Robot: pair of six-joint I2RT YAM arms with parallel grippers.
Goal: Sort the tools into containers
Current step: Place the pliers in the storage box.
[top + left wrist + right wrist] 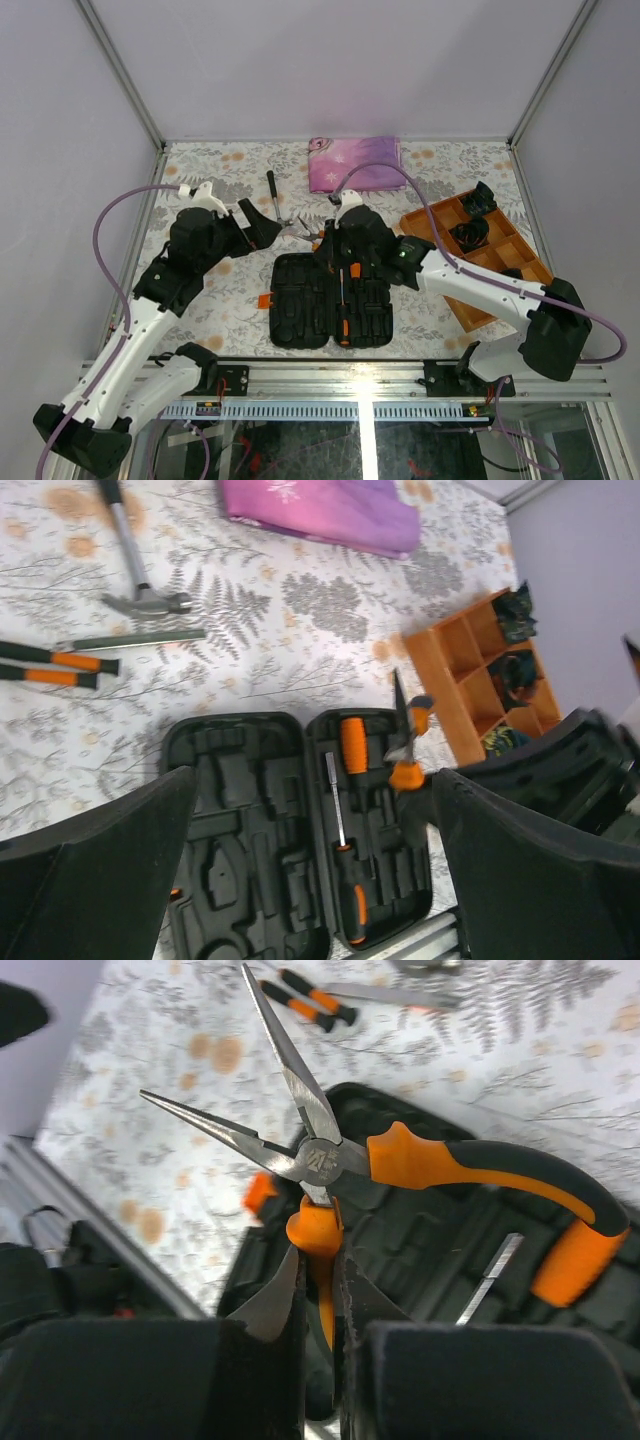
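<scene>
The open black tool case (pixel 300 300) lies near table centre, toward 6 o'clock. A wooden compartment tray (pixel 505 250) sits at its 3 o'clock. The right gripper (pixel 318 1285) is clamped on one orange handle of the needle-nose pliers (pixel 320 1160), above the case. The left gripper (pixel 262 228) stands wide open and empty at the case's 11 o'clock. A hammer (pixel 272 195) and second pliers (pixel 75 662) lie on the table at the case's 11 o'clock. Two screwdrivers rest in its right half.
</scene>
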